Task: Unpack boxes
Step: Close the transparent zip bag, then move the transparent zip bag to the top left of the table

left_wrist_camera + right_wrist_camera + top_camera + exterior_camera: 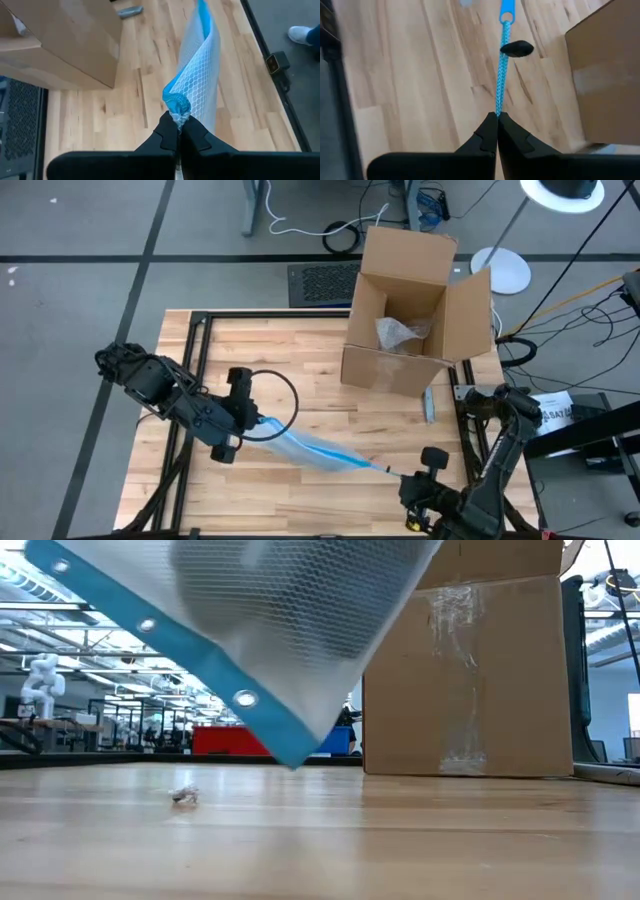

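The open brown cardboard box [415,315] stands on its base at the table's far right, flaps up, with crumpled clear plastic [400,332] inside. A clear mesh-patterned plastic pouch with a blue edge [312,446] spans the near middle of the table between my two grippers. My left gripper [258,420] is shut on its left end, my right gripper [398,475] on the cord at its right end. In the low view the pouch [290,630] hangs above the wood, its lowest corner clear of it. My left gripper pinches the pouch's bunched, crumpled left end [177,107] between its two fingertips, slanting down from the table's left. The pouch runs away from the fingers, twisted, and is lifted clear of the table. My right gripper pinches the blue cord of the pouch's zipper pull between its two fingertips, slanting down from the near right. The cord runs straight away from the fingers, drawn out toward the left gripper, above the table.
A small grey object [428,405] lies on the table by the box's near right corner. A tiny crumpled scrap [184,796] lies on the wood. A black grille-topped unit [322,283] sits beyond the far edge. A person's shoe [302,34] shows off the table.
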Available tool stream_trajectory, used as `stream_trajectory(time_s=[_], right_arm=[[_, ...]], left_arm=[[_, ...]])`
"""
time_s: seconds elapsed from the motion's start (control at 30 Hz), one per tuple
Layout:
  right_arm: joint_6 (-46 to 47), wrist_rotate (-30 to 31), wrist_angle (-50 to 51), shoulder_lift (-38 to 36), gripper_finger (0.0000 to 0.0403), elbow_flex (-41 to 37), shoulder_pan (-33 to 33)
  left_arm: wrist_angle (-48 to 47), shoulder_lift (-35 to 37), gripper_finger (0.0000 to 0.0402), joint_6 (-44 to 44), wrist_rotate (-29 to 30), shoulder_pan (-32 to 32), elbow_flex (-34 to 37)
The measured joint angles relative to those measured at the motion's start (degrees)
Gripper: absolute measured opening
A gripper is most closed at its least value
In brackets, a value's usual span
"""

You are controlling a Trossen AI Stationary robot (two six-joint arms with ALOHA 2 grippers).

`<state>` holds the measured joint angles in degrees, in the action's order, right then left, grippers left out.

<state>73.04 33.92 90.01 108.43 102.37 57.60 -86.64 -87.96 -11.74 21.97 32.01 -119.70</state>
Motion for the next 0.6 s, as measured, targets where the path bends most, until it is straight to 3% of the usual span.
stream_trajectory(time_s=[0.37, 0.6], right_arm=[[10.5, 3.2, 0.1, -2.3, 0.0001, 0.0, 3.3], [11.4, 2.2, 0.2, -2.3, 0.0048, 0.0, 3.5]], left_arm=[[-0.7, -0.4, 0.0, 0.0, 1.0, 0.0, 0.1], [-1.2, -0.7, 0.0, 0.0, 0.0, 0.0, 0.1]])
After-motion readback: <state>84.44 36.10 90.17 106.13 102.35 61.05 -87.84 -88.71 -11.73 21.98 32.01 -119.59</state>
